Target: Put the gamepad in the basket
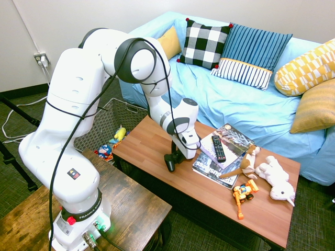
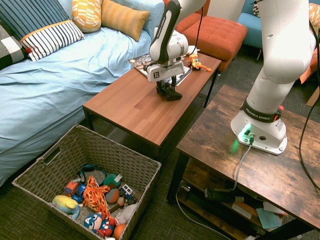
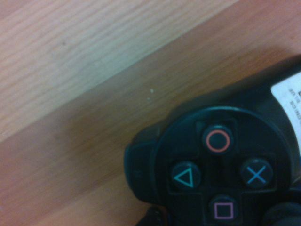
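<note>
Filling the wrist view's lower right, gamepad flat on wooden table, gripper straight down above it for lifting toward basket at lower left.

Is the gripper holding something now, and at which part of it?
The gripper is above the gamepad, which lies on the table. Whether its fingers grip it cannot be told.
</note>
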